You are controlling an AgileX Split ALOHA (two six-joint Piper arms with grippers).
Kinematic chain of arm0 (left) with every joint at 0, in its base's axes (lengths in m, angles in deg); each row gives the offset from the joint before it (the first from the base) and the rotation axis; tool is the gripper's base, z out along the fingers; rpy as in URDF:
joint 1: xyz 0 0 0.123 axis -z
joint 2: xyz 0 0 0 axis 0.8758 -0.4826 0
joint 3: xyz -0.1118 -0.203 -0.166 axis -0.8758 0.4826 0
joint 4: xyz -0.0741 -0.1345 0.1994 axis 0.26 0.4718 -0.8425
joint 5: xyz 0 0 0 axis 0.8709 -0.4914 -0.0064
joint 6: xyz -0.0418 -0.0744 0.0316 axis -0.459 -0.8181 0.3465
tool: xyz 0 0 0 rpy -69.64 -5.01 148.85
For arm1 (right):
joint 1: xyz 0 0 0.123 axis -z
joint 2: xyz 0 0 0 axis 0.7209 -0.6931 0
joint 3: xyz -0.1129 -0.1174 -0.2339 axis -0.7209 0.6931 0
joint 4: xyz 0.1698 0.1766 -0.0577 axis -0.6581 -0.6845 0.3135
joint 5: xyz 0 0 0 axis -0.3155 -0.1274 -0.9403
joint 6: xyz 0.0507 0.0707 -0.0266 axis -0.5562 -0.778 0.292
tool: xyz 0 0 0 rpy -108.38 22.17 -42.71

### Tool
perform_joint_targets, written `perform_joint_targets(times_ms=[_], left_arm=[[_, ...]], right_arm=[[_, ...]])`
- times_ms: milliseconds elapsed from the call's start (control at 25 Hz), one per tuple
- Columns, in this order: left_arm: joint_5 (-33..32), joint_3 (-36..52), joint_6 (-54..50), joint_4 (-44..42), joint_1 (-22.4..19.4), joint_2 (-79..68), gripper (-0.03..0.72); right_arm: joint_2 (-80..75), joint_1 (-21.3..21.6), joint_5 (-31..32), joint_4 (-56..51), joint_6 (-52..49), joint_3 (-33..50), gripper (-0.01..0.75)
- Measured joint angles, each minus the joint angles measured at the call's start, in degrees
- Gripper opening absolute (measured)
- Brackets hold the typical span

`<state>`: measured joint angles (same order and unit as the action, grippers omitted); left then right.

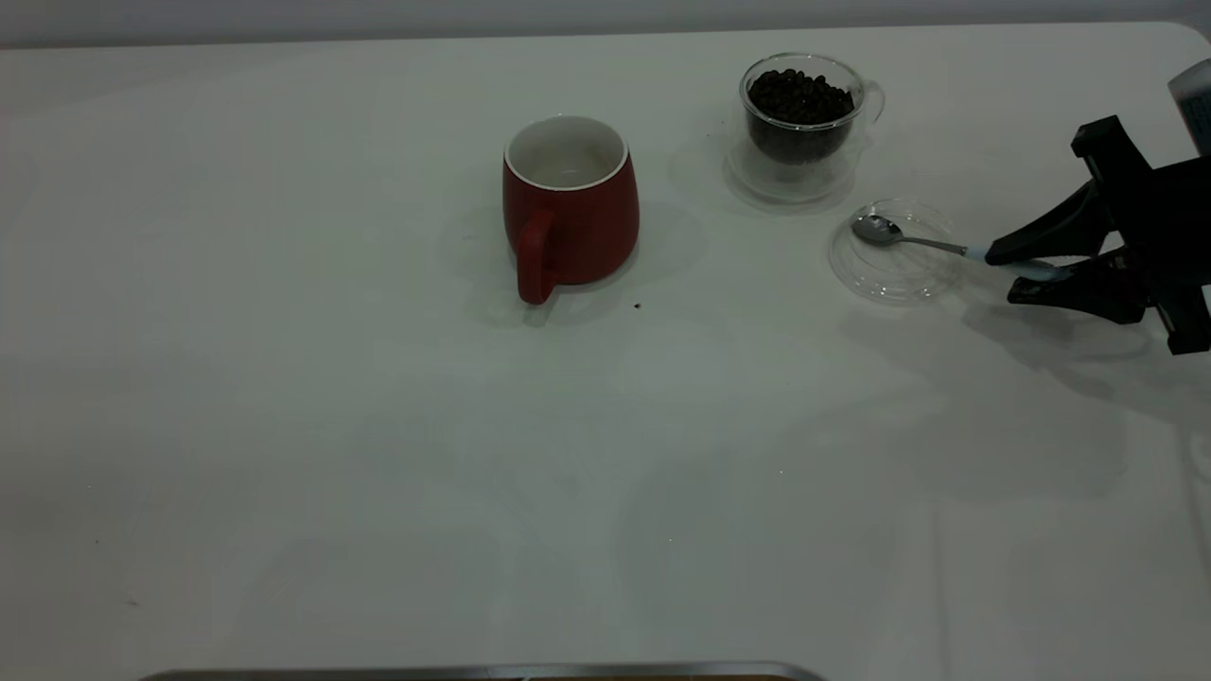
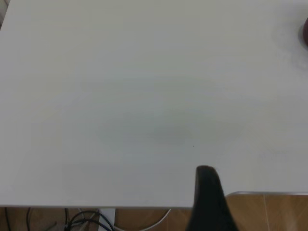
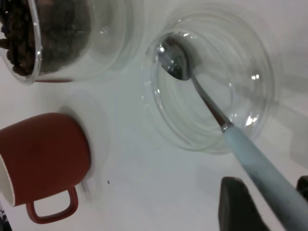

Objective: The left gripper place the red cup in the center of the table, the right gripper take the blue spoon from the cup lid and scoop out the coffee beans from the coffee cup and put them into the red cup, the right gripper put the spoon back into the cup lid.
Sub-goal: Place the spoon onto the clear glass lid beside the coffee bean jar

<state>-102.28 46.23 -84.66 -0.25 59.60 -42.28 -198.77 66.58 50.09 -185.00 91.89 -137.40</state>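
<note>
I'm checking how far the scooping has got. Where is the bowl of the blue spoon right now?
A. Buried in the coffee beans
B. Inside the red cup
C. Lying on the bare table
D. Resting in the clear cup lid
D: the blue spoon has its metal bowl lying in the cup lid, with the right gripper at its handle.

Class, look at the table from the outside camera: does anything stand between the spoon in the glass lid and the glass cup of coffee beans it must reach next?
Nothing visible does. The blue spoon lies with its bowl in the cup lid, its handle between the right gripper's jaws. The coffee cup stands just behind the lid, with only bare table between them. The red cup is off to the side.
</note>
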Motion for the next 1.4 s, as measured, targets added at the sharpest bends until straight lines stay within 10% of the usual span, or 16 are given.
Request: perform_joint_targets(times_ms=[320, 840, 1400], left_arm=[[0.00, 0.00, 0.00, 0.00, 0.00, 0.00, 0.577], [0.00, 0.00, 0.12, 0.00, 0.00, 0.00, 0.577], [0.00, 0.00, 0.12, 0.00, 0.00, 0.00, 0.577]], right_arm=[[0.00, 0.00, 0.07, 0.00, -2.98, 0.00, 0.480], [0.00, 0.00, -5.42, 9.00, -15.39, 0.00, 0.491], [17.35, -6.48, -14.40, 40.32, -41.77, 0.73, 0.493]])
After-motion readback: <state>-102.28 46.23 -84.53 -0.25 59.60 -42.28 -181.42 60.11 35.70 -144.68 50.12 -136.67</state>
